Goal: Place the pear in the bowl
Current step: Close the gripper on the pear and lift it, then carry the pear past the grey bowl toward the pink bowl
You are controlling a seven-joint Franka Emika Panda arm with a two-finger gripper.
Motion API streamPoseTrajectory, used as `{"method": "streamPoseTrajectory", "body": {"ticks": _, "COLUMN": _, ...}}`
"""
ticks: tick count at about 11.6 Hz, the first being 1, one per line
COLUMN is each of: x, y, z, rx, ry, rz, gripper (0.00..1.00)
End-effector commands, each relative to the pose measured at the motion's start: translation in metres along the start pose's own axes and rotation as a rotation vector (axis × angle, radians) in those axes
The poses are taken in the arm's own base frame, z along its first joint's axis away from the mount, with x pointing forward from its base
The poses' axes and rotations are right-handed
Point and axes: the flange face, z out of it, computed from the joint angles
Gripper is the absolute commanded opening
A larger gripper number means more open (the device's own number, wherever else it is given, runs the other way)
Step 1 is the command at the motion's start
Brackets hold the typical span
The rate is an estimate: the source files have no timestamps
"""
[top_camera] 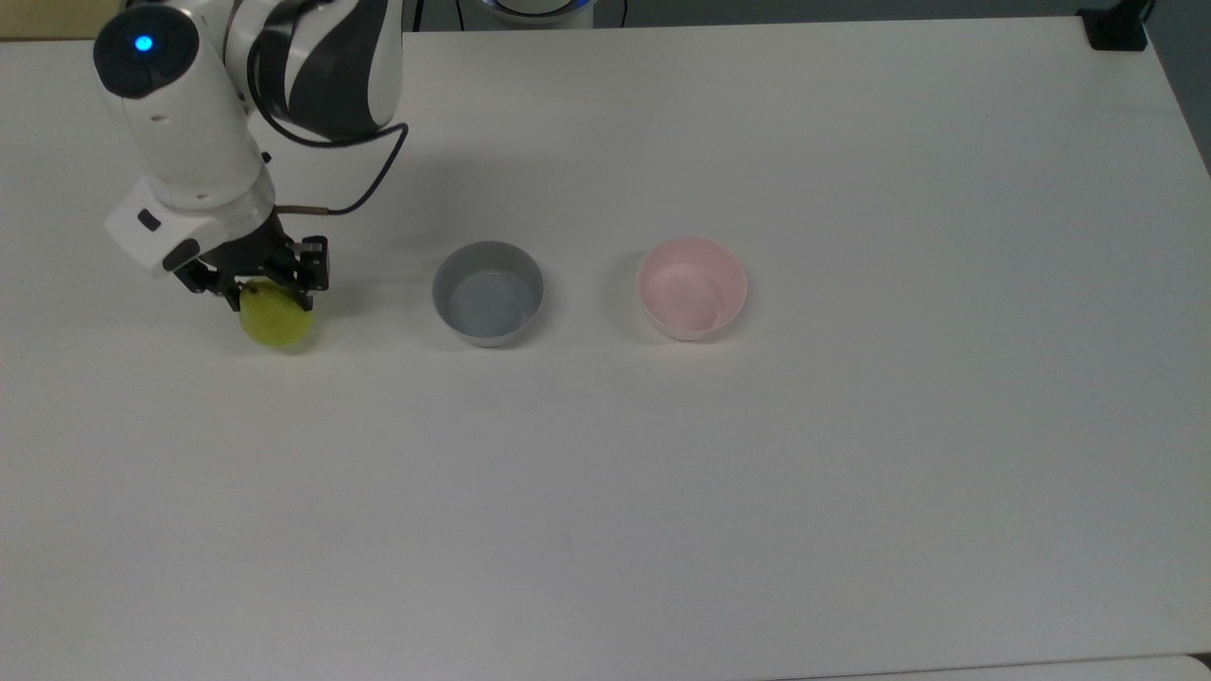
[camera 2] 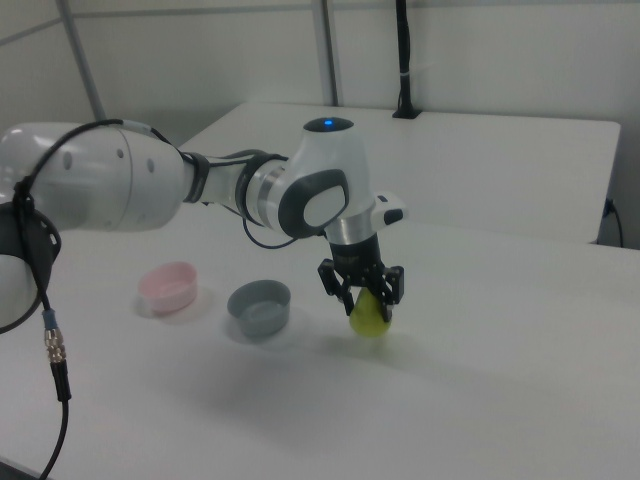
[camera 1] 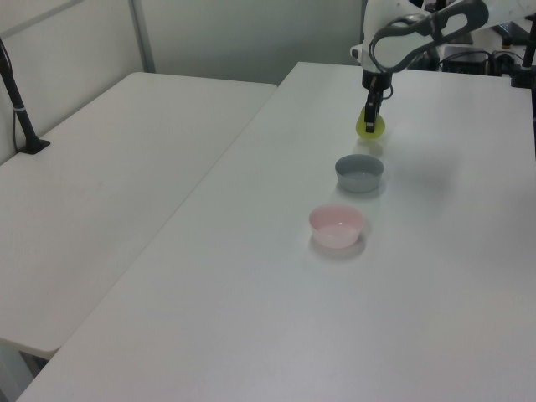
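A white table (top_camera: 757, 492) carries everything, and the grey bowl (top_camera: 488, 292) near its middle serves as the landmark. A second white table (camera 1: 109, 176) stands alongside, to the left view's left of the grey bowl, with a dark post (camera 1: 18, 105) rising from its far edge. The white and dark arm (top_camera: 246, 76) reaches down over the table on the top view's left of the grey bowl, a black cable (top_camera: 364, 180) looping from its wrist. The pink bowl (top_camera: 692, 288) sits on the table on the top view's right of the grey bowl, apart from it and upright; in the right view the pink bowl (camera 2: 168, 286) lies to the left of the grey bowl (camera 2: 259, 306). The gripper (top_camera: 268, 294) is on the top view's left of the grey bowl, its black fingers closed against the upper part of the pear (top_camera: 276, 320). The pear (camera 2: 369, 316) hangs from the gripper (camera 2: 364, 299) just above the table, on the right view's right of the grey bowl, with a faint shadow under it. In the left view the pear (camera 1: 371, 126) is beyond the grey bowl (camera 1: 359, 172), and the pink bowl (camera 1: 337, 225) is nearer the camera.
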Motion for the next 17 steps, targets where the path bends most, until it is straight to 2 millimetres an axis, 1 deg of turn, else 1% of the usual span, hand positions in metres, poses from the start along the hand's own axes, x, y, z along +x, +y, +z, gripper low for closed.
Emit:
{"method": "streamPoseTrajectory", "body": {"ticks": 1, "x": -0.013, "y": -0.023, "z": -0.081, "rx": 0.035, "ry": 0.004, "rz": 0.010, "gripper": 0.00}}
{"method": "streamPoseTrajectory", "body": {"ticks": 5, "x": -0.028, "y": -0.036, "z": -0.176, "rx": 0.056, "ry": -0.022, "rz": -0.004, "gripper": 0.00}}
{"method": "streamPoseTrajectory", "body": {"ticks": 6, "x": -0.030, "y": -0.049, "z": -0.197, "rx": 0.062, "ry": -0.025, "rz": -0.023, "gripper": 0.00}}
{"method": "streamPoseTrajectory", "body": {"ticks": 8, "x": -0.037, "y": -0.082, "z": -0.226, "rx": 0.070, "ry": -0.045, "rz": -0.027, "gripper": 0.00}}
{"method": "streamPoseTrajectory", "body": {"ticks": 9, "x": -0.042, "y": -0.092, "z": -0.238, "rx": 0.075, "ry": -0.042, "rz": -0.023, "gripper": 0.00}}
{"method": "streamPoseTrajectory", "body": {"ticks": 11, "x": -0.051, "y": -0.121, "z": -0.257, "rx": 0.114, "ry": -0.032, "rz": -0.044, "gripper": 0.00}}
{"method": "streamPoseTrajectory", "body": {"ticks": 12, "x": -0.058, "y": -0.127, "z": -0.269, "rx": 0.122, "ry": -0.013, "rz": -0.038, "gripper": 0.00}}
{"method": "streamPoseTrajectory", "body": {"ticks": 13, "x": -0.063, "y": -0.138, "z": -0.278, "rx": 0.148, "ry": 0.007, "rz": -0.048, "gripper": 0.00}}
{"method": "streamPoseTrajectory", "body": {"ticks": 15, "x": -0.062, "y": -0.155, "z": -0.281, "rx": 0.183, "ry": 0.021, "rz": -0.066, "gripper": 0.00}}
{"method": "streamPoseTrajectory", "body": {"ticks": 16, "x": -0.062, "y": -0.168, "z": -0.283, "rx": 0.187, "ry": 0.023, "rz": -0.087, "gripper": 0.00}}
{"method": "streamPoseTrajectory", "body": {"ticks": 17, "x": -0.062, "y": -0.180, "z": -0.280, "rx": 0.200, "ry": 0.024, "rz": -0.105, "gripper": 0.00}}
